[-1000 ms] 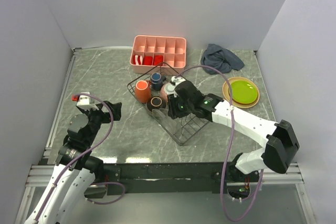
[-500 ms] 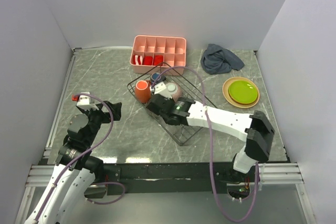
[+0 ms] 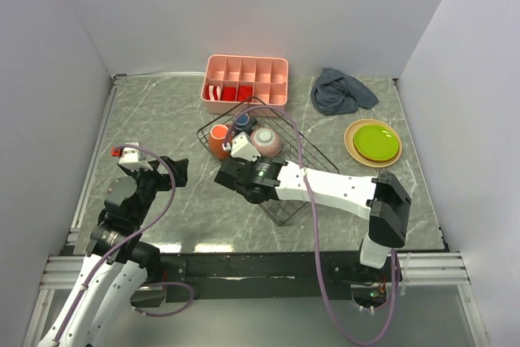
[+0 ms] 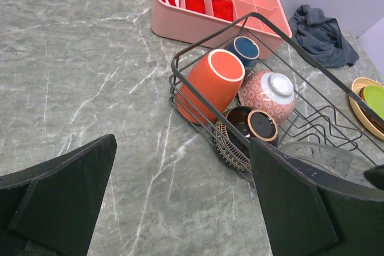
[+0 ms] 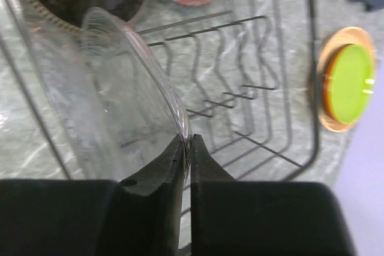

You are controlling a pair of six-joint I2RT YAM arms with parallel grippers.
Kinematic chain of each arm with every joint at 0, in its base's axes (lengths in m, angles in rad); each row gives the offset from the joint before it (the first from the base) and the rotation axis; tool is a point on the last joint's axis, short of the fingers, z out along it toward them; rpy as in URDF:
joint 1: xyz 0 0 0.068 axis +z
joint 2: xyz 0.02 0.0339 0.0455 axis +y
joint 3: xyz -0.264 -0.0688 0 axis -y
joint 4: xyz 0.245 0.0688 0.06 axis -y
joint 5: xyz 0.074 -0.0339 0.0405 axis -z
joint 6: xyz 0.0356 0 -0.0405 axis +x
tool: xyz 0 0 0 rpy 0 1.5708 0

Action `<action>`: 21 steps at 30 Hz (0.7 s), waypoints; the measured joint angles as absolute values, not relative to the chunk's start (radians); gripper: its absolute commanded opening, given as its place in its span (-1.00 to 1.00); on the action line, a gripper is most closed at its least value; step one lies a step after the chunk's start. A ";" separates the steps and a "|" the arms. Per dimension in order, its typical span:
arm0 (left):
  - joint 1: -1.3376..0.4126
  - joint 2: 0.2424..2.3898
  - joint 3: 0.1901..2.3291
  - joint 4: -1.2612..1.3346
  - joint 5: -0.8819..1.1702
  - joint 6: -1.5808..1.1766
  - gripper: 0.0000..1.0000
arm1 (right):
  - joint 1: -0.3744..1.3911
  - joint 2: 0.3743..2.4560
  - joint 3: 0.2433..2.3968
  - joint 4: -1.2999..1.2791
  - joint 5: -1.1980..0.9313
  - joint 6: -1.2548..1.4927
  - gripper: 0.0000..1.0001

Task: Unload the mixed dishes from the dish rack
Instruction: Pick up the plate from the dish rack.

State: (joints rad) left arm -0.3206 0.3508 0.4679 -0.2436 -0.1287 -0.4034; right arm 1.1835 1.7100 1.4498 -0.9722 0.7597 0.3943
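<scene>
Plates sit stacked on the worktop, right of the rack, so unloading looks partly done. The rack holds the mug, blue cup, pink bowl, brown bowl and a glass bowl. The right pincer is clamped on the glass bowl's rim inside the rack. The left pincer hangs apart, well to the left.

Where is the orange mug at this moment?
In the left wrist view the orange mug rests tilted inside the left end of the dish rack, next to the dark-blue cup.
</scene>
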 measured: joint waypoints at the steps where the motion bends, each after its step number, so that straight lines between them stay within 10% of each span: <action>1: -0.321 0.351 0.468 -0.244 -0.129 -0.403 0.99 | 1.187 1.713 1.461 -0.992 0.782 0.393 -0.93; 21: -0.321 0.351 0.468 -0.243 -0.129 -0.403 0.99 | 1.230 1.752 1.623 -1.193 0.920 0.367 -1.00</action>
